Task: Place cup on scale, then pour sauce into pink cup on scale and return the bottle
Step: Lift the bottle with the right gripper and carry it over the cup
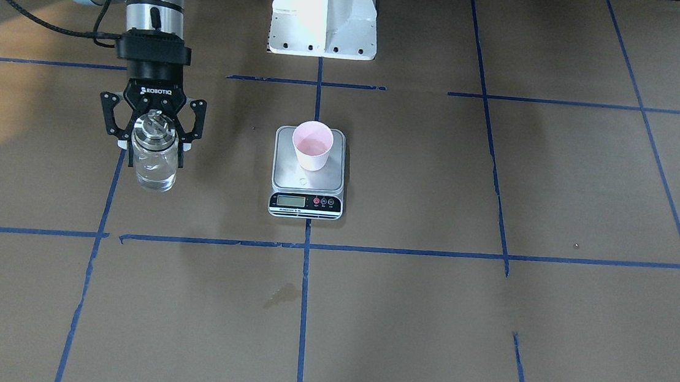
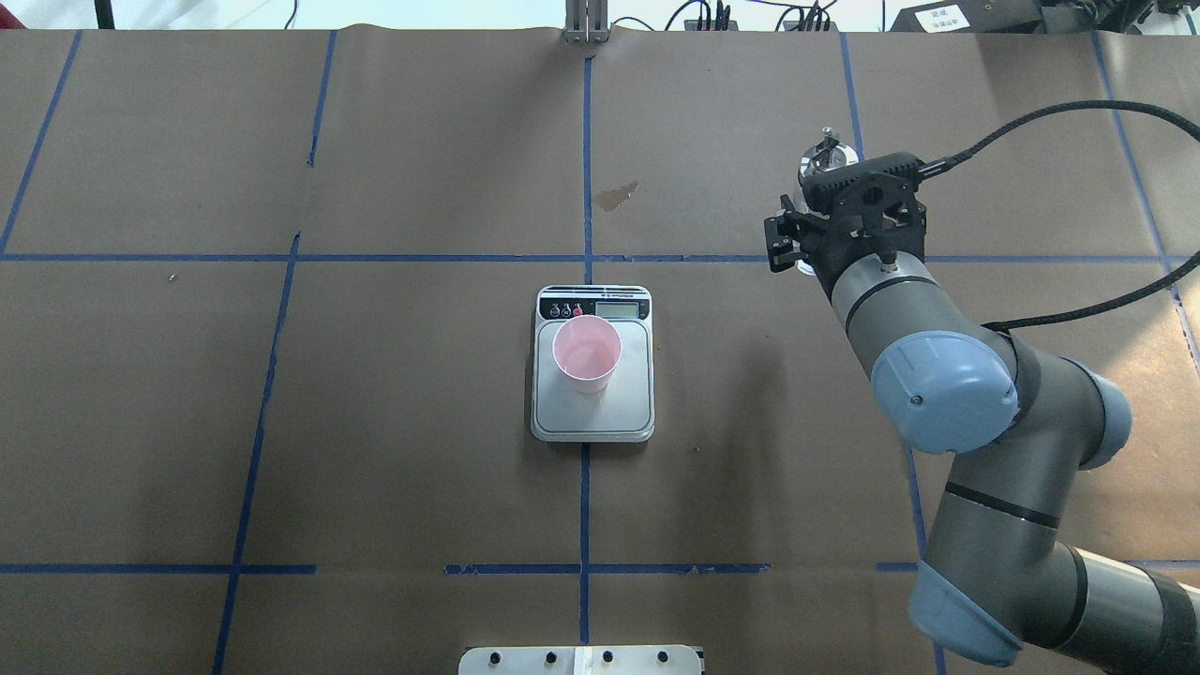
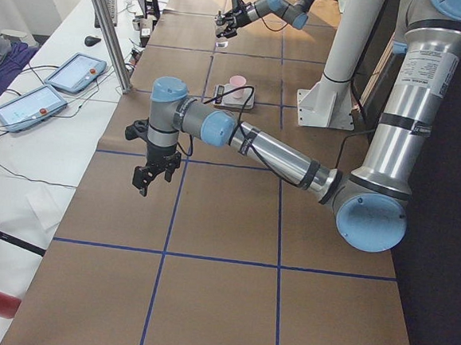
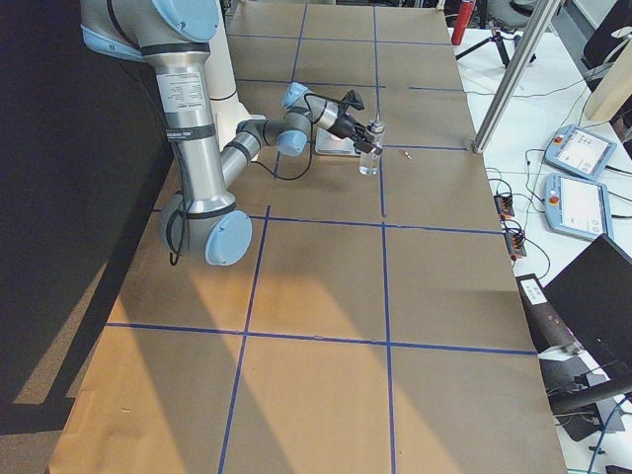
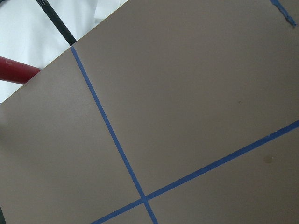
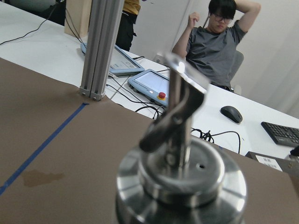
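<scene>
The pink cup [image 1: 313,145] stands upright on the silver platform of the scale [image 1: 292,177] at the table's middle, and it shows from overhead [image 2: 586,352] with nothing in it. My right gripper [image 1: 157,149] is shut on the clear glass bottle [image 1: 154,168], which is upright, well to the side of the scale, with its base well above the table. Its silver spout cap fills the right wrist view [image 6: 180,177]. My left gripper [image 3: 152,174] hangs over bare paper far from the scale; it is open.
The white robot pedestal [image 1: 324,17] stands behind the scale. A dark stain [image 1: 281,295] marks the paper in front of it. An aluminium post [image 6: 100,46] and a seated person [image 6: 219,42] are beyond the table's far edge.
</scene>
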Robot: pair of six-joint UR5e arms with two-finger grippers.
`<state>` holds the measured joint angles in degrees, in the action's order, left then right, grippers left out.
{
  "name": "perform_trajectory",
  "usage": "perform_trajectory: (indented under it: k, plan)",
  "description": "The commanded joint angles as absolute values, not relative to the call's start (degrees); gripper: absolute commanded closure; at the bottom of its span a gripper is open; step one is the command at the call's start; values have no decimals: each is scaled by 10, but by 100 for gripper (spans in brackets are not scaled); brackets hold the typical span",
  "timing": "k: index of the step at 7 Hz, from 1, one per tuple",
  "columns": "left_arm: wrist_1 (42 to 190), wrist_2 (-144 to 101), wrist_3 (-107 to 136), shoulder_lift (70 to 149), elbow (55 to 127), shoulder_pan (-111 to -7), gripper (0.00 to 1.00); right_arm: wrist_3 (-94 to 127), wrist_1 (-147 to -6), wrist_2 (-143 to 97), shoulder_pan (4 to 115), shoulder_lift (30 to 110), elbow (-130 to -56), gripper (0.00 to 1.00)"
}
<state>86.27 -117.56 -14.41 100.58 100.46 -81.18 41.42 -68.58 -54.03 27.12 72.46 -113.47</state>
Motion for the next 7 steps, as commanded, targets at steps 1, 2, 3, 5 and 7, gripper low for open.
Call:
perform_trajectory:
  k: [1,2,3,5,7]
  plan:
    - [924,-1233,-150,936,968,-852,0,326,-727,-529,258,691,-1135,100]
    - [1026,-1246,-148,880,942,-855,0,276,-756,-485,242,673,-1133,100]
    - [1056,-1269,-142,886,930,-856,0,259,-791,-449,224,660,-1131,100]
    - [1045,-1289,-143,887,920,-856,0,258,-834,-375,173,658,-1117,100]
    - [1045,-1289,-142,887,916,-856,0,246,-856,-344,155,646,-1099,100]
